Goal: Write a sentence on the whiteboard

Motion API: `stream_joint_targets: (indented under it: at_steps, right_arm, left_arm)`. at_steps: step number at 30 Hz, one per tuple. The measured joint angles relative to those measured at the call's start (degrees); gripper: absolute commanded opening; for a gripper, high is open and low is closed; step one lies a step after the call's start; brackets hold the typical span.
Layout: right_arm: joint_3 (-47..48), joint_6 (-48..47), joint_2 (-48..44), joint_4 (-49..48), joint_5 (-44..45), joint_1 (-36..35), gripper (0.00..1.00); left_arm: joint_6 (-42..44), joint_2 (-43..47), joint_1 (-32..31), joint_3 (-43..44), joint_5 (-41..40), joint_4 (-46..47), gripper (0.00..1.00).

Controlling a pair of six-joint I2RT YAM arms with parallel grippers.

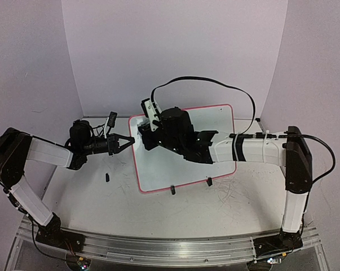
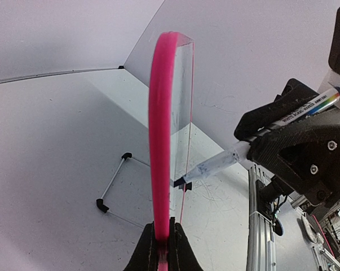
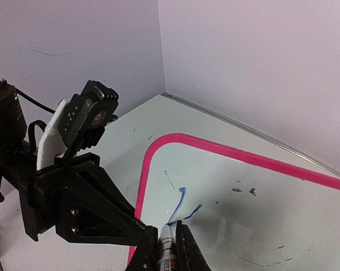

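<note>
The whiteboard (image 1: 215,121), glossy white with a pink-red frame, stands on the table at centre. My left gripper (image 1: 126,141) is shut on its left edge; the left wrist view shows the pink frame (image 2: 161,141) edge-on between the jaws. My right gripper (image 1: 149,125) is over the board's upper left corner, shut on a white marker (image 3: 167,248) whose tip touches the board. The marker also shows in the left wrist view (image 2: 237,151). Of the sentence, only two short blue strokes (image 3: 181,204) show on the whiteboard (image 3: 243,186) at the tip. The right arm hides much of the board from above.
Two black clip feet (image 1: 172,189) stand at the board's near edge. A small black piece (image 1: 107,177) lies on the scuffed tabletop left of the board. A thin wire stand (image 2: 114,179) lies behind the board. Purple walls close off the back and sides.
</note>
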State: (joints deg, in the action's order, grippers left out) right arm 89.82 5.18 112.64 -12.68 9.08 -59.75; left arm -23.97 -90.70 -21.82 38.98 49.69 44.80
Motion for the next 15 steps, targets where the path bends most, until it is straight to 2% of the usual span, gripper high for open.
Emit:
stream_joint_targets:
  at_steps: [15]
  right_arm:
    - [-0.4,0.0,0.2,-0.4,2.8,-0.4,0.0]
  left_arm:
    - [0.0,0.0,0.0,0.0,-0.4,-0.4,0.0]
